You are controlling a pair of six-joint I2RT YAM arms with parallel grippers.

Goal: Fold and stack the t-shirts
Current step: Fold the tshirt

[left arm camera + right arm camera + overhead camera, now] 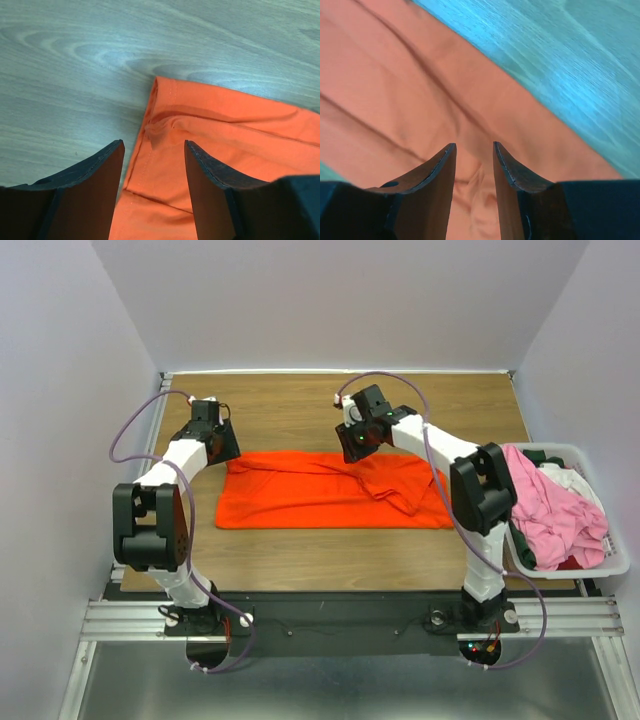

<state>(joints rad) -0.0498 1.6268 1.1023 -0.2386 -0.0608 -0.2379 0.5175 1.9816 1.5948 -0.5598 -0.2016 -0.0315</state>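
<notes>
The bright orange t-shirt [320, 490] lies spread in a wide band across the middle of the table, with a rumpled fold at its right end. My left gripper [222, 447] hovers over the shirt's far left corner, jaws open, with the hemmed corner [165, 130] between and beyond them. My right gripper [355, 445] is above the shirt's far edge near the middle, jaws open with orange cloth [410, 100] below them. Neither holds anything. Pink [560, 510], white [568, 478] and dark green [527, 550] shirts lie heaped in the bin.
A white plastic bin [612, 562] stands at the table's right edge. Bare wooden tabletop [300, 405] lies behind the shirt and in front of it [330, 555]. Grey walls close in the table on three sides.
</notes>
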